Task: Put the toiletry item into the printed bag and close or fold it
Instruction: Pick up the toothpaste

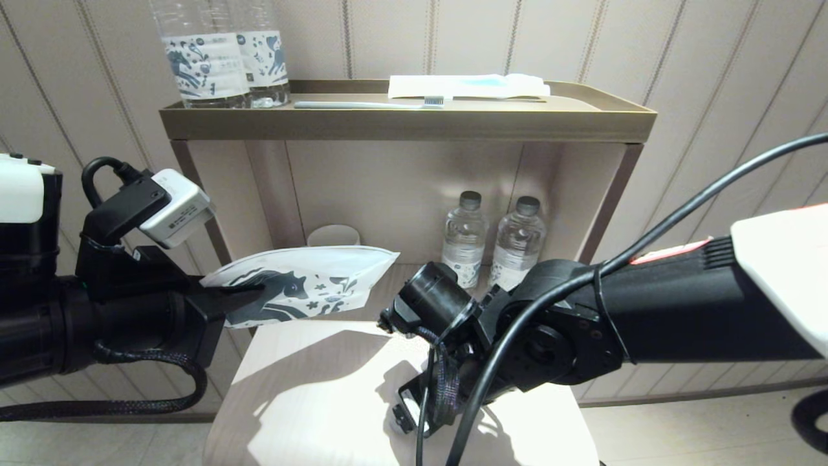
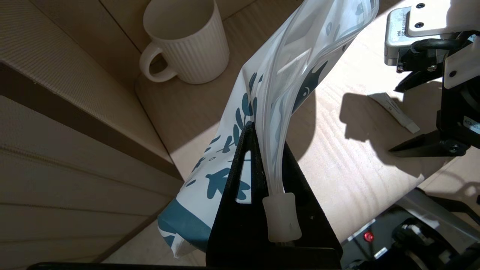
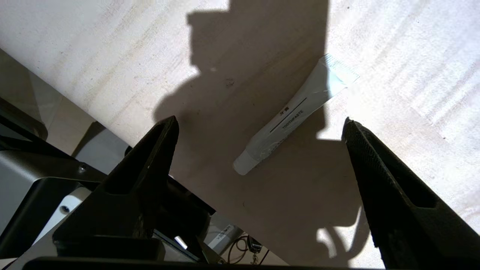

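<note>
Two pincers worked over the pale desk (image 1: 304, 401). Left pincer (image 2: 262, 157) pressed together on the printed bag (image 1: 310, 285), pinching its zip edge and holding it up above the desk's far-left end, near a white ribbed mug (image 2: 187, 41). Right pincer (image 3: 258, 127) pointed down, fingers spread wide, hovering over the toiletry item (image 3: 288, 120), a small white tube marked toothpaste lying flat on the desk, untouched.

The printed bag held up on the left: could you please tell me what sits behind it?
Behind the printed bag stands a white ribbed mug; in the head view only its rim shows, the rest being covered.
</note>
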Controlling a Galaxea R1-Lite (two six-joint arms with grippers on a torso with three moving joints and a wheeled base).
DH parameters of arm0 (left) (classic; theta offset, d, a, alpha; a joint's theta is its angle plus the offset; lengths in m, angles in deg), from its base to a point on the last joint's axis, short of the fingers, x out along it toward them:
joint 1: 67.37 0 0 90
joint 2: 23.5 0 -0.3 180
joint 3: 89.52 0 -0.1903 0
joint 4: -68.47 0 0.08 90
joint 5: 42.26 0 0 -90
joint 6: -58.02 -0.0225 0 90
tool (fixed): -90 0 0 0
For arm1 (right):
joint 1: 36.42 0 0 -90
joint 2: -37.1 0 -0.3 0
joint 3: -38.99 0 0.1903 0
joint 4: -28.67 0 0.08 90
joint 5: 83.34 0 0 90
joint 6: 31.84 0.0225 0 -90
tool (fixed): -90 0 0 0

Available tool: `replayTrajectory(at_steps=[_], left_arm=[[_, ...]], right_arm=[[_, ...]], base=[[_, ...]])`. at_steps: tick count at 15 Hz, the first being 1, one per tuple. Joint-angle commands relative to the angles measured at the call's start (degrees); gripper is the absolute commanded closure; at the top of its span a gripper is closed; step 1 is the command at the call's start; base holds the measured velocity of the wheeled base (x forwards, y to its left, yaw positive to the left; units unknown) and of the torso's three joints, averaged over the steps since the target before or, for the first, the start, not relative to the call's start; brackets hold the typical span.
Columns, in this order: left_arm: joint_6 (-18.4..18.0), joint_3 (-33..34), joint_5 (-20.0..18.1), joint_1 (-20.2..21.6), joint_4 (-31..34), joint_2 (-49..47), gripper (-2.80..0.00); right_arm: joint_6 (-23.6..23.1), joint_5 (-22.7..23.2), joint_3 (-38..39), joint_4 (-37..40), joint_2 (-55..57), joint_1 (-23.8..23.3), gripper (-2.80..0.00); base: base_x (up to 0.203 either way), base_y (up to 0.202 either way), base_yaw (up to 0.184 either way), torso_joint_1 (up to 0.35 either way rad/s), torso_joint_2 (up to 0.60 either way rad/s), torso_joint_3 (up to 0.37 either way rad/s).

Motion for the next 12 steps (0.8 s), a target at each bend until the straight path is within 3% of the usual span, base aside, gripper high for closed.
replayTrajectory(at_steps=[1, 12], left_arm=[[-0.07, -0.04, -0.03, -0.02, -0.01, -0.03, 0.00], [-0.15, -0.74, 0.32, -0.11, 0.08, -0.03, 0.00]], right_arm=[[0.02, -0.52, 0.19, 0.21, 0.41, 0.04, -2.80], [0.01, -1.56, 0.39, 0.04, -0.03, 0.04, -2.80]], base=[[0.000, 0.000, 0.000, 0.000, 0.00, 0.000], [0.000, 0.000, 0.000, 0.000, 0.00, 0.000]])
